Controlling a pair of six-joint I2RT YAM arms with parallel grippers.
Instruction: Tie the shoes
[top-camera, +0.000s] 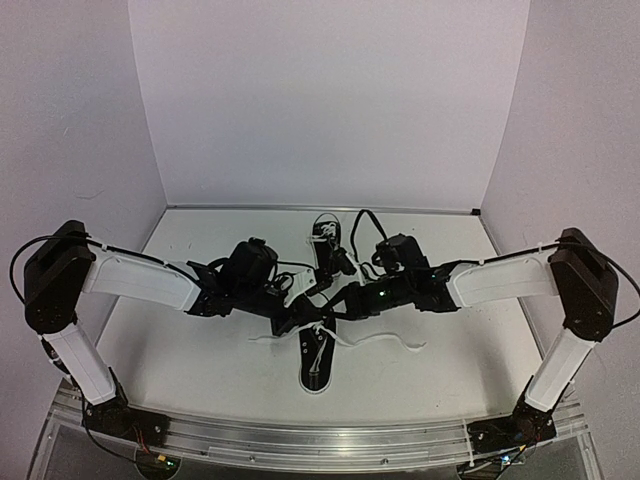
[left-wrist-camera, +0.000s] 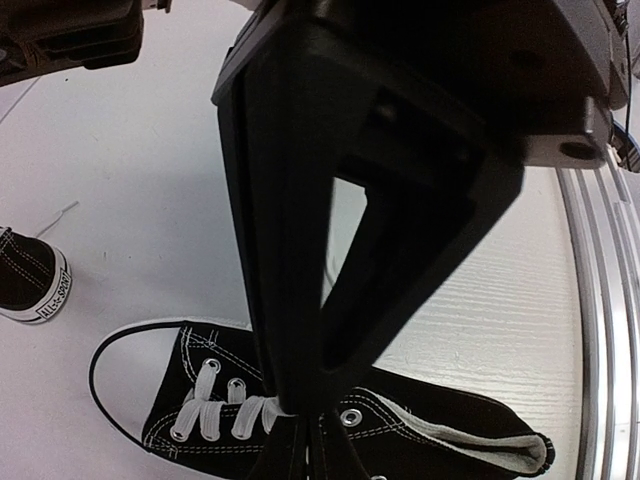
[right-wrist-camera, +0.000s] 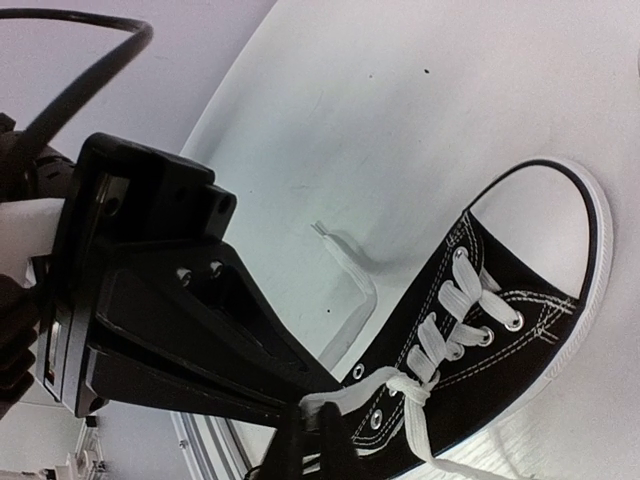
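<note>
The left claw (left-wrist-camera: 303, 448) and right claw (right-wrist-camera: 308, 438) each pinch shut on the near shoe's (top-camera: 314, 366) laces (right-wrist-camera: 441, 330), seemingly to draw a knot.

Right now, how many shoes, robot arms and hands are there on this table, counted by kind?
Shoes: 2 (near shoe, far shoe)
Arms: 2 (left arm, right arm)
Hands: 2 (left hand; right hand, closed on the near shoe's white lace)
Total: 6
</note>
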